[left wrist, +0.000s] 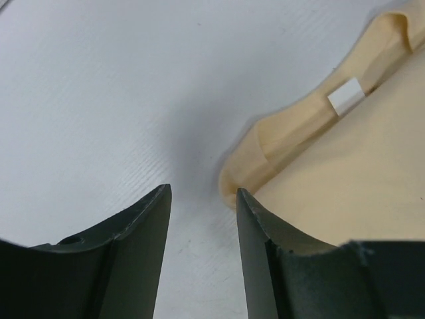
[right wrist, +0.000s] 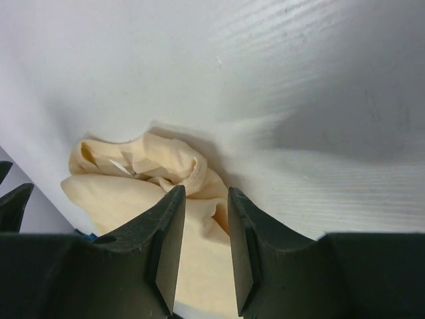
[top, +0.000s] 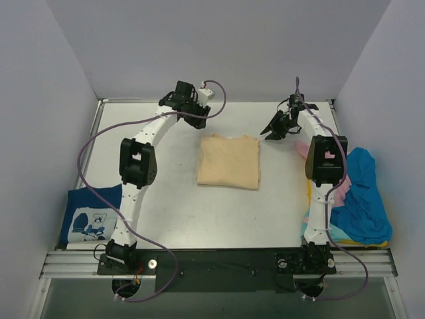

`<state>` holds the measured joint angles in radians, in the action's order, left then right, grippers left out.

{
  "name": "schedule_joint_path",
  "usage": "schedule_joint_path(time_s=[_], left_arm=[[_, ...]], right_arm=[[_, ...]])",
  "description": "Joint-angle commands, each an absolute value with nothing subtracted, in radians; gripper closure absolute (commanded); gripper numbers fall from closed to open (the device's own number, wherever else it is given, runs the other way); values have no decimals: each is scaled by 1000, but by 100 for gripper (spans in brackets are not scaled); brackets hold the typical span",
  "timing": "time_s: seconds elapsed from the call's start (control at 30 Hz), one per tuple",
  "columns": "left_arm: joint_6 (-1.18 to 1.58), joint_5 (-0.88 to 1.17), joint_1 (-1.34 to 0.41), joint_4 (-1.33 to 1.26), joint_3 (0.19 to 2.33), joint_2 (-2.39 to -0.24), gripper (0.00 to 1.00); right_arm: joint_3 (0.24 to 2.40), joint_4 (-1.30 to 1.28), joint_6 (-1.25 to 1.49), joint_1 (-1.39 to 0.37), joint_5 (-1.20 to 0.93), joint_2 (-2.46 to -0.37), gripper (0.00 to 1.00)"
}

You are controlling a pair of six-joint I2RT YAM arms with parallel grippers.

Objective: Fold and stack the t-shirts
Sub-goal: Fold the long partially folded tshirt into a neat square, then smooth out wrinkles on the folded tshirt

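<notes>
Bare table (top: 199,212) lies open before and beside the tan tee (top: 228,161). The navy tee (top: 93,216) fills the near-left corner; a heap of tees (top: 362,193) crowds the right edge, seemingly spilling over it. Walls (top: 219,46) close three sides.

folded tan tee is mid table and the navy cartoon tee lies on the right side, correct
No. The top external view shows the navy cartoon tee on the left side. The folded tan tee is mid table.

Tan tee (top: 228,161); navy cartoon-print tee (top: 93,216); bright blue tee (top: 362,196)
</notes>
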<state>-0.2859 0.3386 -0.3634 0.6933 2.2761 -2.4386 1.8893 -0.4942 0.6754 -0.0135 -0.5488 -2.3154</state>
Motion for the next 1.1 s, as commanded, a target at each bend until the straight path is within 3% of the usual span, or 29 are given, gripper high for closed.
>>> schedule_joint_path(time_s=[0.0,0.07,0.1,0.17,0.3,0.57,0.83,0.97,1.07], left_arm=[[-225,248,-351,649,2362,-2402,49],[-233,314,-353,689,2318,-2349,61],[-238,393,-354,692,2245,-2320,73],[-226,492,-359,660,2112,-2243,88],[-221,568,-374,643,1981,-2200,94],[-141,493,-370,673,2152,-2405,96],[-120,347,-357,672,2264,-2506,96],[-150,272,-357,680,2363,-2526,91],[-179,238,-357,683,2414,-2507,79]], right_arm=[[1918,-488,577,-12,-448,-2174,72],[1814,-460,537,-28,-414,-2076,81],[1739,-442,519,-52,-410,-2038,90],[1642,-419,486,-93,-413,-1965,98],[1608,-442,515,-153,-442,-2017,100],[1816,-472,609,-135,-396,-2264,100],[1951,-480,683,-94,-380,-2379,100],[1948,-480,701,-80,-367,-2362,100],[1954,-482,677,-72,-353,-2309,100]])
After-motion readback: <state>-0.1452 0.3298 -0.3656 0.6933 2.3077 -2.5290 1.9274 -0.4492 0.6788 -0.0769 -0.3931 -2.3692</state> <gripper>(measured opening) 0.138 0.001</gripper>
